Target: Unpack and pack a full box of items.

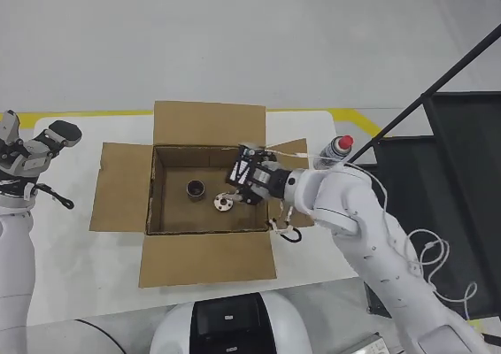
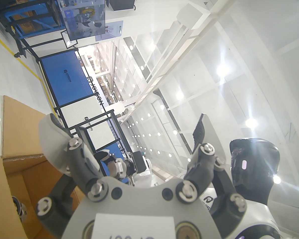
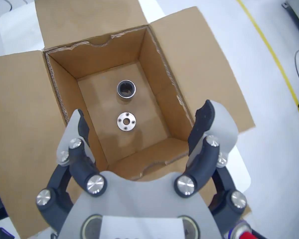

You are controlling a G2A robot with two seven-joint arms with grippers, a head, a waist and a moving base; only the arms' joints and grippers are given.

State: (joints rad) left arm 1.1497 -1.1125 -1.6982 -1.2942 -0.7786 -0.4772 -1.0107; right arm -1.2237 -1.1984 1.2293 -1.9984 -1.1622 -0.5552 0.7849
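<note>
Left of the brown cardboard box (image 1: pixel 206 124) with spread flaps, the left gripper (image 1: pixel 34 134) hangs wide open and empty. On the box floor lie a dark metal cylindrical sleeve (image 1: pixel 196 188) and a flat silver drilled disc (image 1: pixel 223 203). Over the box's right wall the right gripper (image 3: pixel 141 116) gapes, holding nothing. Its fingers could snag that torn wall, or slip off the flat disc. A red-capped bottle (image 1: pixel 335 150) right of the box risks a knock from the arm.

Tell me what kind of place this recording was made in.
Probably a factory or warehouse-style hall: a yellow floor line, blue partition panels under rows of high ceiling lights, and a black metal staircase.
</note>
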